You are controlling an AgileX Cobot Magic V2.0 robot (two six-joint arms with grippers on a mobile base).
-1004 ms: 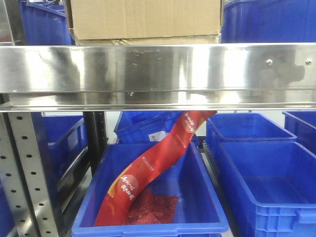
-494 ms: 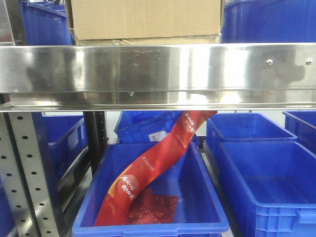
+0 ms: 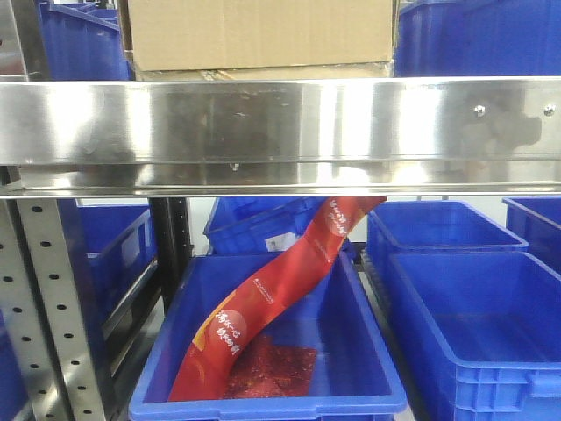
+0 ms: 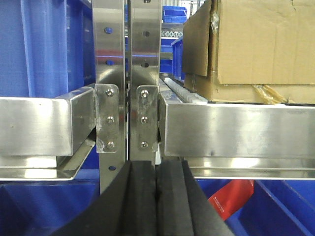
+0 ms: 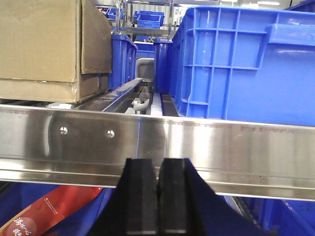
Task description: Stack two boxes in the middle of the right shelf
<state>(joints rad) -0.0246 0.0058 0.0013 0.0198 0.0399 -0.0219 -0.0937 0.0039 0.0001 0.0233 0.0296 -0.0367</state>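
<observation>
The large brown cardboard box (image 3: 259, 33) lies on top of the thin flat box (image 3: 263, 72), and both rest on the steel shelf (image 3: 280, 123) behind its shiny front rail. In the left wrist view the stack stands up and to the right, large box (image 4: 266, 42) over thin box (image 4: 241, 93). My left gripper (image 4: 156, 196) is shut and empty, in front of and below the shelf rail (image 4: 236, 130). My right gripper (image 5: 158, 196) is also shut and empty, below the rail (image 5: 197, 142), with the large box (image 5: 39, 39) at the upper left. Neither gripper touches a box.
Blue bins (image 3: 473, 35) flank the stack on the shelf, one close on its right (image 5: 246, 64). Perforated steel uprights (image 4: 125, 73) stand straight ahead of my left gripper. Below the shelf, a red bag (image 3: 272, 298) lies in a blue bin (image 3: 263, 408), with more bins (image 3: 478, 324) beside it.
</observation>
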